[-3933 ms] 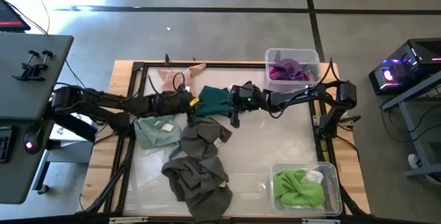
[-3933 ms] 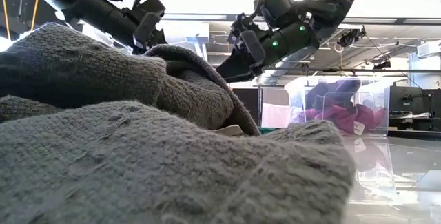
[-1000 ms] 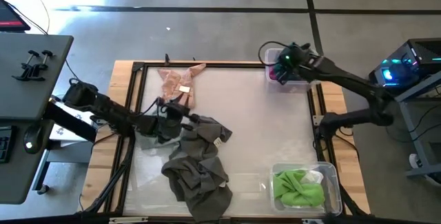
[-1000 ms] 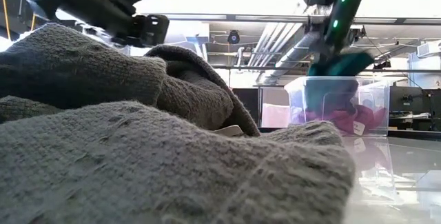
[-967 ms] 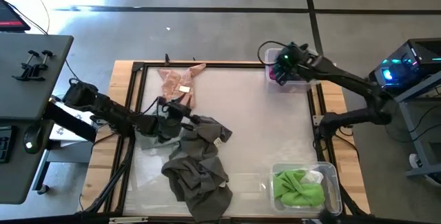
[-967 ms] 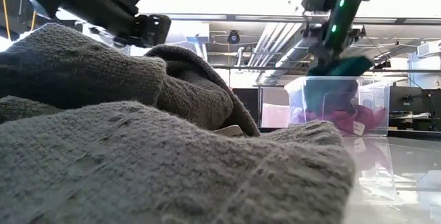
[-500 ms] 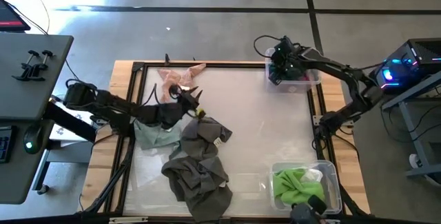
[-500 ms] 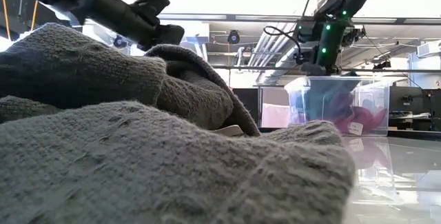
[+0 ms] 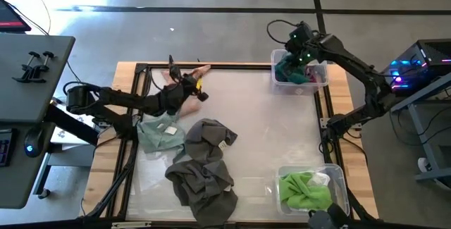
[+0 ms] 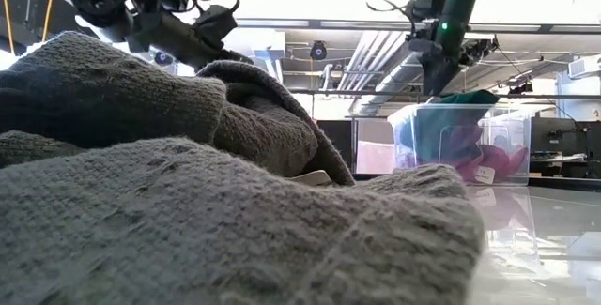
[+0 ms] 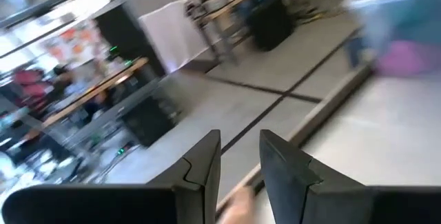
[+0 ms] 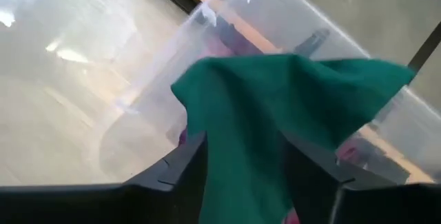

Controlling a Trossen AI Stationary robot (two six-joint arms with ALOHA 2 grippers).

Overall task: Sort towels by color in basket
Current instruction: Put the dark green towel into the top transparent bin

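Note:
My right gripper hangs open over the clear bin at the far right. The dark green towel lies heaped in that bin on a magenta towel, its cloth showing between the spread fingers. My left gripper points level above the peach-pink towel at the far left, slightly open with nothing between its fingers. A pale mint towel and dark grey towels lie rumpled on the table's left half. Lime green towels fill the near right bin. My right gripper points steeply down at the dark green towel's top, which shows between its two spread fingers. The towel rests in the bin. I cannot tell whether a finger touches it.
A black frame runs round the table top. The middle and right of the table lie bare between the two bins. In the low view the grey towels block most of the near table. Desks and equipment stand left and right of the table.
My left gripper has swung from above the grey towels toward the far edge, over the peach-pink towel, rolling as it went. The dark green towel, which hung from my right gripper into the far right bin, has settled in it. My right gripper has risen above it.

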